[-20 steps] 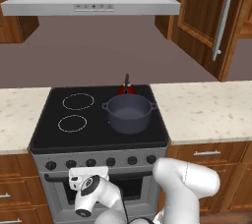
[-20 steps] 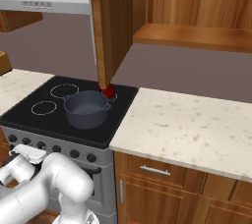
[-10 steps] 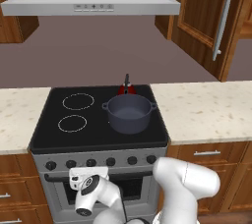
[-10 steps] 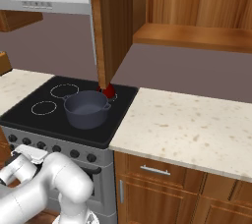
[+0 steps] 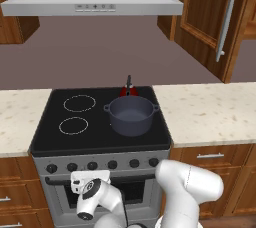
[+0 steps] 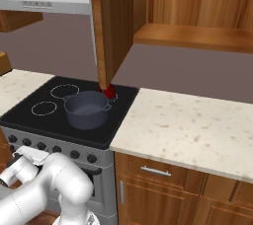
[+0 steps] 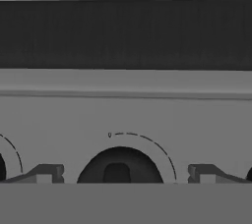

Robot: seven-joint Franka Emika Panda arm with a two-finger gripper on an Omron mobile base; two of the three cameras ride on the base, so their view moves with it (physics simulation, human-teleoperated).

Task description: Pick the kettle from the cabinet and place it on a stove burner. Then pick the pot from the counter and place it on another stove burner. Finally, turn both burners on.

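The dark blue-grey pot [image 5: 131,116] [image 6: 87,109] sits on the right half of the black cooktop [image 5: 100,137]. The red kettle [image 5: 128,91] [image 6: 108,91] stands right behind it, mostly hidden. Two white burner circles [image 5: 79,103] [image 5: 73,125] lie bare on the left half. My gripper [image 5: 90,175] [image 6: 31,156] is low in front of the stove's grey knob panel. In the hand view my gripper [image 7: 123,175] is open, with a black knob [image 7: 118,169] centred between the two fingertips [image 7: 47,174]; I cannot tell whether they touch it.
A row of black knobs [image 5: 114,164] runs along the stove front. The open cabinet door [image 6: 112,21] hangs over the cooktop's right edge, beside the cabinet shelf [image 6: 192,36]. Beige counter [image 6: 192,130] extends right, over brown drawers. A range hood [image 5: 95,2] hangs above.
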